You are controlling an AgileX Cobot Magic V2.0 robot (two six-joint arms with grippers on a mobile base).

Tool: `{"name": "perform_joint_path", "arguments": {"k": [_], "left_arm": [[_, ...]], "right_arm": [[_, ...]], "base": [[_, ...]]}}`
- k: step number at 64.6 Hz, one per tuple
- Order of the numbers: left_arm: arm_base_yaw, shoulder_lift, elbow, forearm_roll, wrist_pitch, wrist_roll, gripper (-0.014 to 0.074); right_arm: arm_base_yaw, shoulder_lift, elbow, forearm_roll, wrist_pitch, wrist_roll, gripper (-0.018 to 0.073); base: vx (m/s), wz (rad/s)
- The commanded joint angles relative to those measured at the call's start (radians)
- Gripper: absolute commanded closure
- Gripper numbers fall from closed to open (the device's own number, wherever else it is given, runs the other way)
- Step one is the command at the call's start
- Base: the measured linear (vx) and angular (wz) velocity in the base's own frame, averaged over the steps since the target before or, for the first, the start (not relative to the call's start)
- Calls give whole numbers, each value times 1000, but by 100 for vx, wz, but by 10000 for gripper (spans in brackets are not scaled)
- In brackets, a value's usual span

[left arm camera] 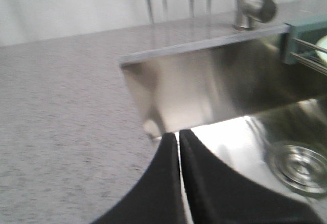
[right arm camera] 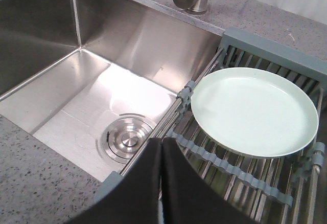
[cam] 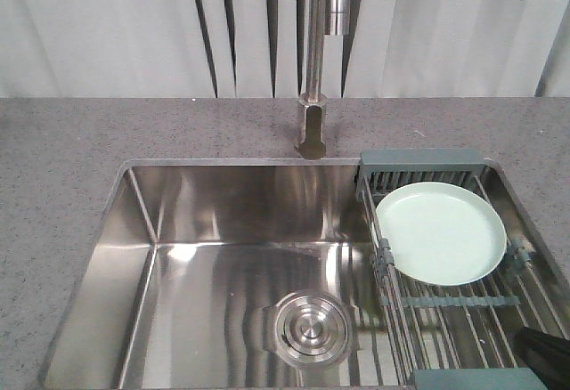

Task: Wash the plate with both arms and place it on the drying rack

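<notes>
Presently the plate point(cam: 441, 232) is seen lying flat on the drying rack point(cam: 445, 301), which is spread over the right end of the sink point(cam: 223, 256); its rim is turned upward and nothing is touching it. The rack's far grey-green end bar point(right arm camera: 276, 45) lies just behind the plate. The left gripper point(left arm camera: 178, 138) is held above the sink's left edge, beside the grey speckled bench point(left arm camera: 61, 132), with its jaws pressed together on nothing (only a thin slit shows between them). The right gripper point(right arm camera: 161, 143) is poised over the rack's near right corner, near the plate but apart from it, jaws likewise closed and empty. A round drain point(cam: 309, 329) is set in the basin floor, and the tap point(cam: 313, 69) stands behind the sink.
</notes>
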State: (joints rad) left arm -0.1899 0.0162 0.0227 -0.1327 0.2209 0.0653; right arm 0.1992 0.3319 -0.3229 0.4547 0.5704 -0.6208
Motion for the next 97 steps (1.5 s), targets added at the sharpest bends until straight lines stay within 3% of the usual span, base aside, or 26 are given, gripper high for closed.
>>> {"name": "perform_joint_path", "arguments": {"k": [1, 12, 26, 97], "left_arm": [[61, -36, -23, 33, -62, -14, 603], [144, -43, -22, 84, -76, -14, 603], [176, -43, -22, 108, -136, -34, 603], [176, -42, -23, 108, -144, -41, 603]], "right_arm": [[-3, 7, -28, 10, -59, -9, 564], [-3, 8, -28, 10, -59, -9, 564], [-3, 8, -28, 10, -59, -9, 564], [-3, 7, -28, 8, -64, -9, 564]], "base": [[0, 0], [0, 0], [0, 0], [0, 0]]}}
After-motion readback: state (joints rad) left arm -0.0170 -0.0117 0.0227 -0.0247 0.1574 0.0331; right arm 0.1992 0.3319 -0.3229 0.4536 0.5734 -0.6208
